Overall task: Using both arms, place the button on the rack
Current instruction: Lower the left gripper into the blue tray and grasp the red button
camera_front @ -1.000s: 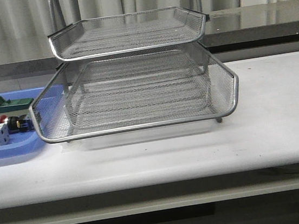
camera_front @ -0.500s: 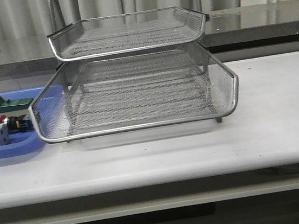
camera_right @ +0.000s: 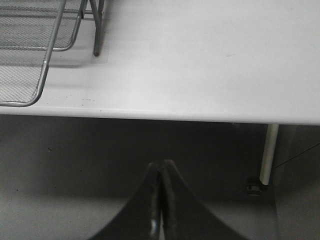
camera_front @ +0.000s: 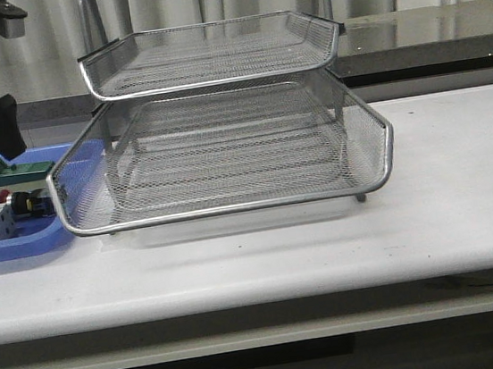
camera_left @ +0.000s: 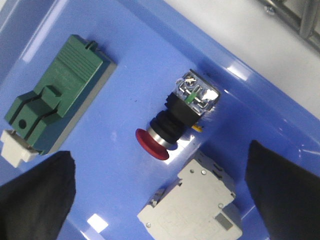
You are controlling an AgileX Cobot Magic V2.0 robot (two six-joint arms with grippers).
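Note:
The button (camera_left: 176,124), with its red mushroom head and black body, lies on its side in the blue tray (camera_left: 125,60); in the front view the button (camera_front: 24,202) shows small at the tray's right end. My left gripper (camera_left: 160,154) hangs open above it, its black fingers (camera_left: 37,195) spread to either side, holding nothing. From the front, the left gripper (camera_front: 7,142) is above the tray. The silver wire-mesh rack (camera_front: 224,151) stands mid-table. My right gripper (camera_right: 160,167) is shut and empty, higher than the table top, out of the front view.
A green block (camera_left: 55,107) and a white boxy breaker (camera_left: 195,207) lie in the tray on either side of the button. The rack's foot (camera_right: 96,30) rests on the white table (camera_right: 200,60), the lower tray corner above it. A table leg (camera_right: 269,150) stands nearby.
The left arm has come into the front view from the top left and lowered toward the blue tray. The rack and tray items have not moved.

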